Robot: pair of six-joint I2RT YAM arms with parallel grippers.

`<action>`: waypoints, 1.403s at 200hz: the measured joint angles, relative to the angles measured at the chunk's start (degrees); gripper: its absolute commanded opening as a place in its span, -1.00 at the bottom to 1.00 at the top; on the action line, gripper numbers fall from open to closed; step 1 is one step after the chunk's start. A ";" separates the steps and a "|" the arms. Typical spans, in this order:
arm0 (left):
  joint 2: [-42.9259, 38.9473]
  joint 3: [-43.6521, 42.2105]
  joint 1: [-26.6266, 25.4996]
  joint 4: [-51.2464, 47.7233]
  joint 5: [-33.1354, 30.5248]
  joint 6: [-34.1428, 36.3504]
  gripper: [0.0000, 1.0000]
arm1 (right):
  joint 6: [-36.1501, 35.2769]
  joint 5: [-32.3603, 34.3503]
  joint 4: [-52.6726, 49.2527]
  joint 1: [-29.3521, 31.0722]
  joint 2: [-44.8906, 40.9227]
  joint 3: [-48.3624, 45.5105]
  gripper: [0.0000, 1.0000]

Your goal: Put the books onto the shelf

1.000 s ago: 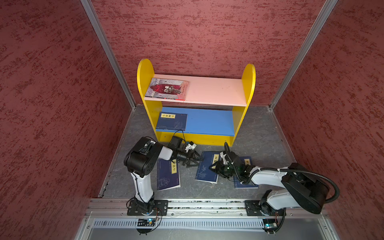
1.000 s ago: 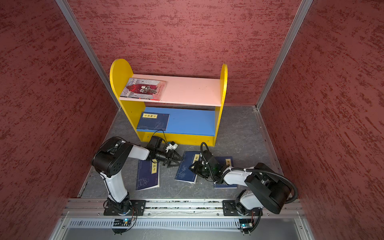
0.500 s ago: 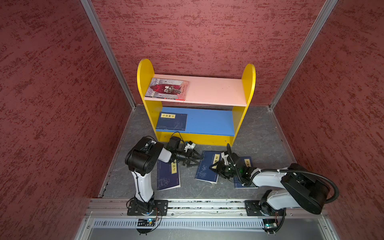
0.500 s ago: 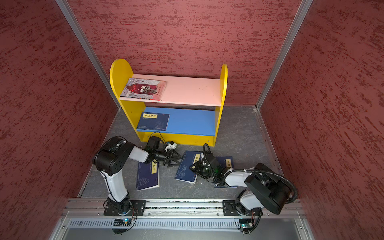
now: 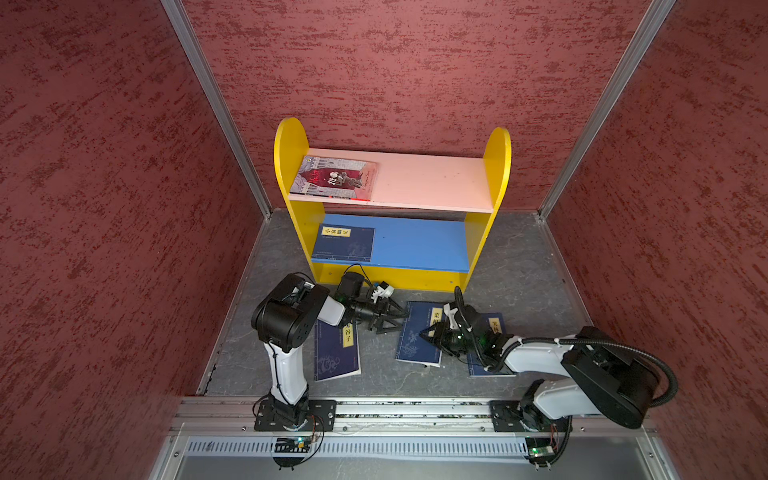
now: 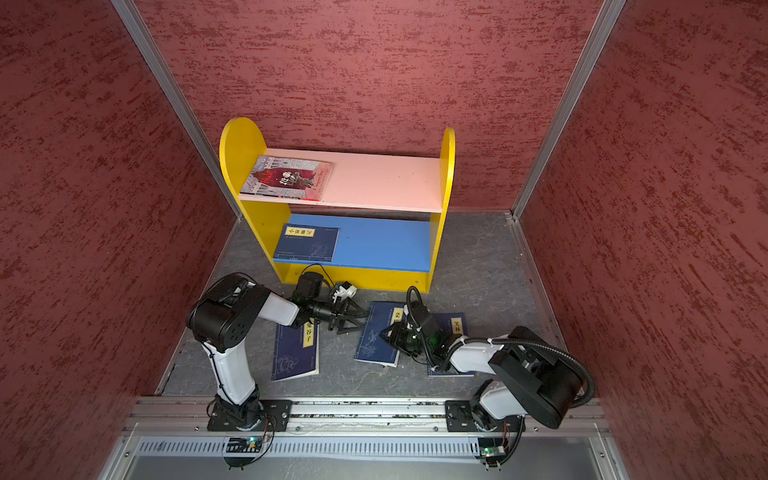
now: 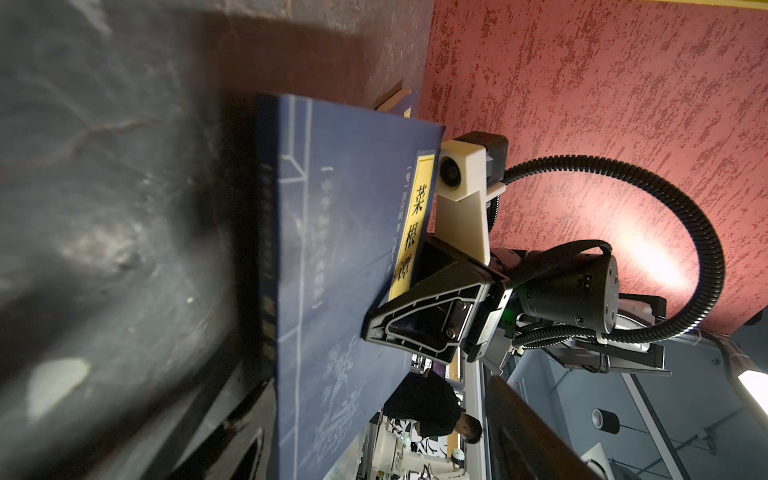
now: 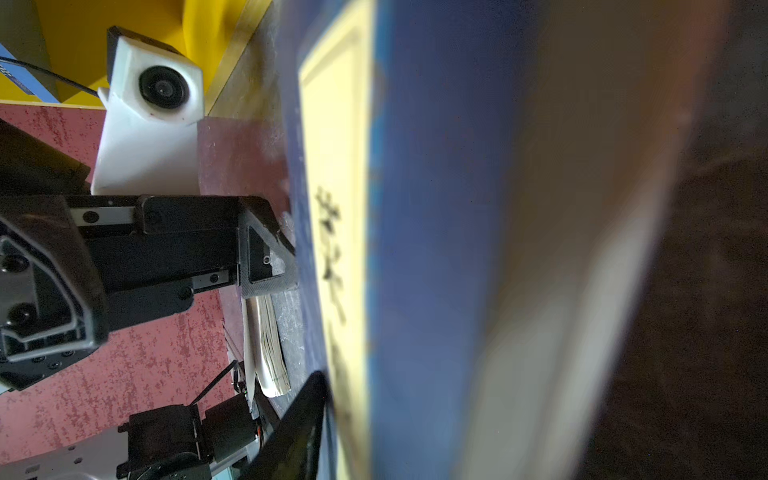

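I have the shelf point(image 5: 291, 166) standing at the far middle of the counter point(image 5: 519, 270). Two books are already on it. The red-and-grey book point(image 5: 334, 178) lies flat at the left end of the pink upper board point(image 5: 428, 183). One navy book point(image 5: 345, 243) lies flat at the left end of the blue lower board point(image 5: 419, 245).

Three more navy books lie on the counter in front of the shelf. The left book point(image 5: 334, 353) is partly under my left arm. The middle book point(image 5: 415, 336) sits between the two claws. The right book point(image 5: 494, 326) is mostly covered by my right arm.

My left claw point(image 5: 397, 322) is low over the counter with its jaws spread wide and nothing between them. It points right, with a fingertip point(image 8: 270, 257) right at the middle book's left edge, though I cannot make out whether it touches.

My right claw point(image 5: 428, 334) reaches left across the right book onto the middle one. In the left wrist view one finger point(image 7: 415, 320) lies on the cover beside the yellow title label. That side of the book seems raised a little off the counter. The right wrist view is blurred, so I cannot tell whether the jaws are pinching the book or only straddling its edge.
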 measured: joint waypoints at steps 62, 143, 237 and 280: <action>-0.17 2.73 0.17 -10.91 -0.37 9.75 0.57 | -1.05 2.14 -4.76 0.09 -8.50 -0.15 -0.20; -12.96 12.74 1.38 -42.75 -11.15 31.43 0.58 | -3.28 1.99 -7.61 0.09 -6.71 0.22 -0.05; -22.97 5.66 9.92 -58.47 -35.76 36.33 0.63 | -7.19 1.84 -13.25 0.09 -5.51 4.79 -0.04; -22.14 5.20 7.82 -59.04 -40.50 35.32 0.71 | -8.15 2.60 -16.76 0.09 -7.32 5.79 -0.03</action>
